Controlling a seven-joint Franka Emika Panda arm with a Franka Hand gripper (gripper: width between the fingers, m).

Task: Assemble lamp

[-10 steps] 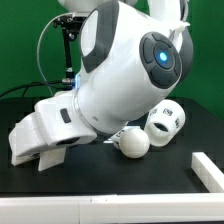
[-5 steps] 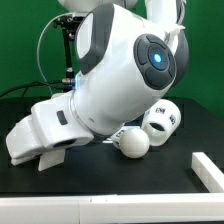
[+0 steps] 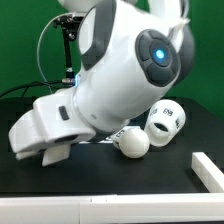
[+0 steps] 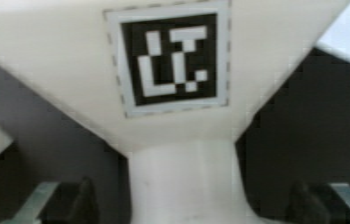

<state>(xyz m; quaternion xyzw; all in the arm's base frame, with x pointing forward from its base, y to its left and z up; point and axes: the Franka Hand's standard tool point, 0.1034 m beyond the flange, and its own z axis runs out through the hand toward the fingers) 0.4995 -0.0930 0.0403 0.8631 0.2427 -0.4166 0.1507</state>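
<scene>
In the wrist view a white lamp base with a black-and-white tag fills the frame and narrows to a stem between my fingers. My gripper is closed on the lamp base, one finger on each side of the stem with dark gaps between. In the exterior view my gripper is low over the table at the left, and the base is mostly hidden under the hand. The round bulb lies on the table in the middle. The tagged shade lies just behind it to the right.
The big white arm fills the middle of the exterior view. A white bar lies at the front right. The white table edge runs along the front. A black stand with cables is at the back left.
The hand has stayed in place. The bulb and shade have not moved.
</scene>
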